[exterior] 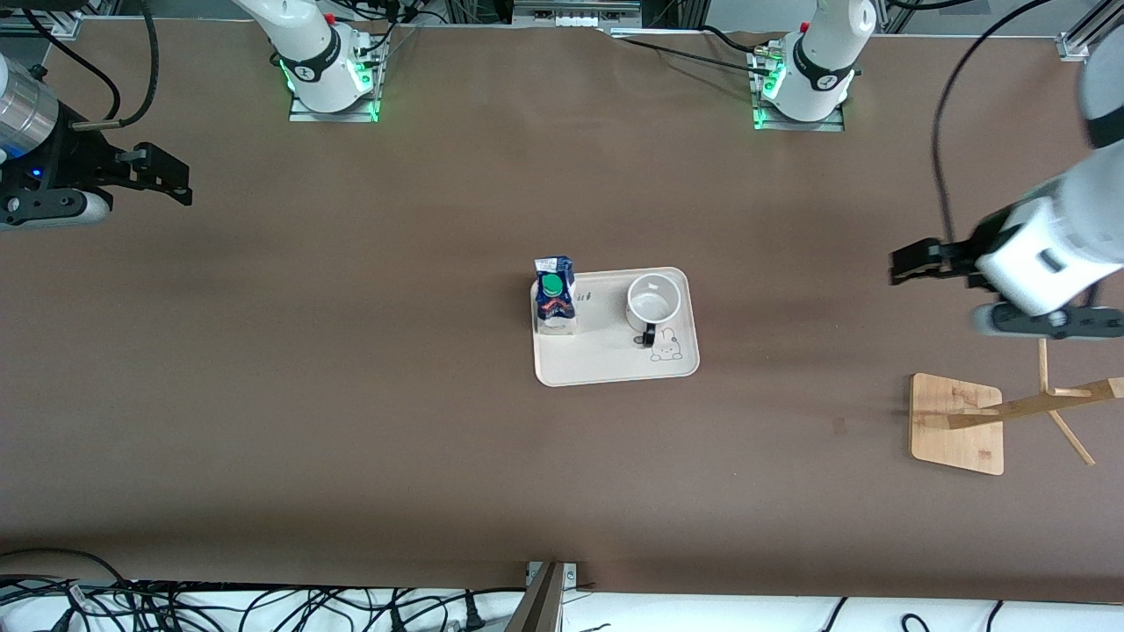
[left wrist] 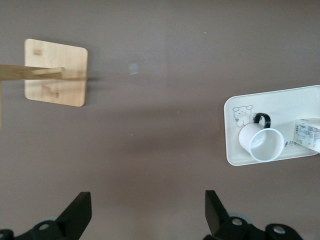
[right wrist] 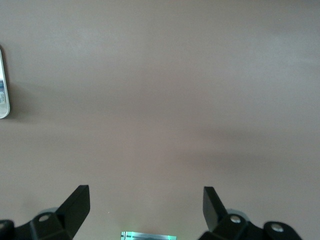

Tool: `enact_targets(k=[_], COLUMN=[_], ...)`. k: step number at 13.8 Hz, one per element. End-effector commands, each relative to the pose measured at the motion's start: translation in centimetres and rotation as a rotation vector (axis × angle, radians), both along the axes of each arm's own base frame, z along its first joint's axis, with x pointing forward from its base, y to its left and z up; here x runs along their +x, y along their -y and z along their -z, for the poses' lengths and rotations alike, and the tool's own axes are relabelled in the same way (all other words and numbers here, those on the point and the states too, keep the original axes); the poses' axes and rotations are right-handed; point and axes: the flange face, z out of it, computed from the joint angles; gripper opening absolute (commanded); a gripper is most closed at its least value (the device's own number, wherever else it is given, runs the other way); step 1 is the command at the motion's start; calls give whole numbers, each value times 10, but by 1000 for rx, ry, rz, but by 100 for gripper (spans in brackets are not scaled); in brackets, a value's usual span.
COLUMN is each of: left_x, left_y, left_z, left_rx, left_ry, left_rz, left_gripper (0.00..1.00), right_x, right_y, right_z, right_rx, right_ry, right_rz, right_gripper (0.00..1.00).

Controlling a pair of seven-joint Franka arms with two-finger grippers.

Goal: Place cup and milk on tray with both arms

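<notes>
Brown tabletop [exterior: 351,421] lies bare and wide nearest the front camera. Farther in, at mid-table, the tray [exterior: 606,364] carries both items upright: the milk [exterior: 555,294] at its edge toward the right arm's end, the cup [exterior: 653,301] toward the left arm's end, apart from each other. A wooden rack base [exterior: 957,424] sits toward the left arm's end. The left gripper [exterior: 904,263] hangs above the table with fingers spread, well apart from the tray. The right gripper [exterior: 171,180] hangs likewise, open and empty, above its own end.
</notes>
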Motion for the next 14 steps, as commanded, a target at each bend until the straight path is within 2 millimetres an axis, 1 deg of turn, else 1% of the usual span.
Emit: enact_targets(k=[1, 2, 3, 4, 5, 7, 8, 9, 10, 14], left_x=[-36, -49, -60, -64, -66, -63, -63, -63, -64, -66], left_y=[-15, -13, -16, -13, -11, -3, -7, -19, -16, -15], left_z=[6, 11, 6, 8, 9, 10, 13, 12, 12, 10], left_rx=[27, 18, 14, 12, 13, 60, 73, 67, 65, 65], left_ry=[71, 107, 149, 149, 146, 150, 146, 145, 142, 142], left_rz=[-9, -15, -24, -20, -12, 58, 65, 43, 48, 48], left_gripper=[100, 100, 100, 100, 100, 100, 100, 100, 100, 100], right_x=[2, 3, 3, 3, 3, 3, 3, 4, 4, 4], right_y=[1, 2, 2, 2, 2, 2, 2, 1, 1, 1], right_z=[-5, -5, -5, -5, -5, -5, -5, -2, -2, -3], right_rx=[-16, -16, -16, -16, -16, -16, -15, -15, -15, -15], right_ry=[8, 8, 8, 8, 8, 8, 8, 2, 2, 3], right_rz=[-8, -8, -8, -8, -8, -8, -8, -10, -10, -10], right_gripper=[100, 100, 100, 100, 100, 100, 100, 100, 100, 100])
